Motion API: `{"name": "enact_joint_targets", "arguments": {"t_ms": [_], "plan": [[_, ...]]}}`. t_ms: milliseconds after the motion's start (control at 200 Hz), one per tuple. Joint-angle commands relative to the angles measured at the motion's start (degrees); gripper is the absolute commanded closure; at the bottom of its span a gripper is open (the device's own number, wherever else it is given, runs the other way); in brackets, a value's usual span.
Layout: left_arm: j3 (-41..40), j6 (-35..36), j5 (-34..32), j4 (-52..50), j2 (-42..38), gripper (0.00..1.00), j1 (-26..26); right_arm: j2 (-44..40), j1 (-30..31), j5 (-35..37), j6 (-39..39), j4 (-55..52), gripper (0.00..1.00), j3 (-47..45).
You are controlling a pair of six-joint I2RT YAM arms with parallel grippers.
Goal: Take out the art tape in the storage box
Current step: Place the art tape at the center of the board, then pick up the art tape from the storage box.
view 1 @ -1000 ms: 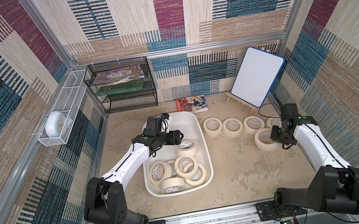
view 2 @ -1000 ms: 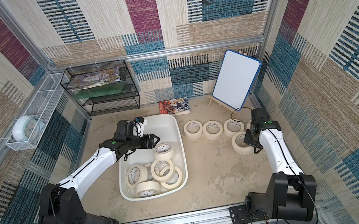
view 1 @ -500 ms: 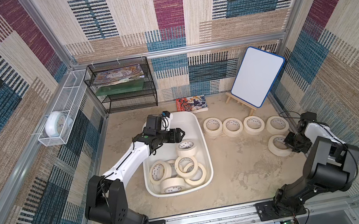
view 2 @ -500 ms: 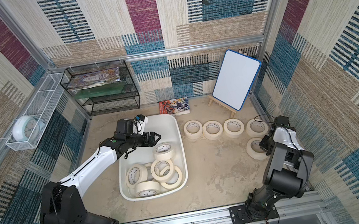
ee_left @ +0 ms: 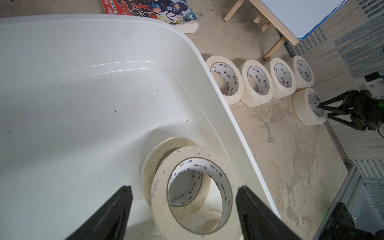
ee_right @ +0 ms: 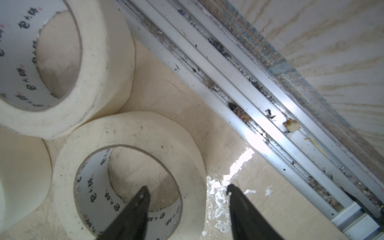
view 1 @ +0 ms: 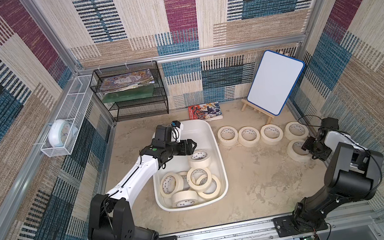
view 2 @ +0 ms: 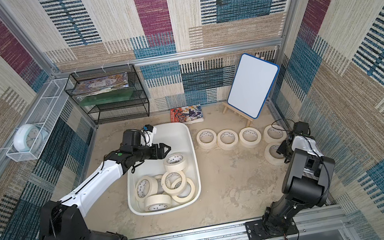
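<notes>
With left gripper fingers apart over art tape by storage box right wall and right gripper fingers apart straddling outside roll wall at tabletop right edge, lifting away may snag it.

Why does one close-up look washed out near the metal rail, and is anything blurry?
Right wrist view: light glares off the floor beside the metal rail, and the near jaws look soft. Left wrist view: faint shiny streaks on the storage box wall, jaws blurred too. Both top views: evenly lit, sharp.
</notes>
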Motion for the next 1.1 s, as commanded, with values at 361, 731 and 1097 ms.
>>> {"name": "enact_joint_targets", "arguments": {"t_ms": [361,731,1097], "plan": [[-2.82,-2.12,-1.16,-6.96,-0.88,0.17,-0.76,-3.23,26.92,-1.24,-5.58,-6.63,0.0,10.28],[4.43,-0.05,-2.0,-18.07,9.4,0.23,-1.5,1.22,40.97,3.58,-7.68,-10.27,0.0,13.38],[12.3,4.82,2.71,-27.03,17.27,0.67,-2.78,1.76,43.98,4.2,-7.72,-10.07,0.0,13.36]]}}
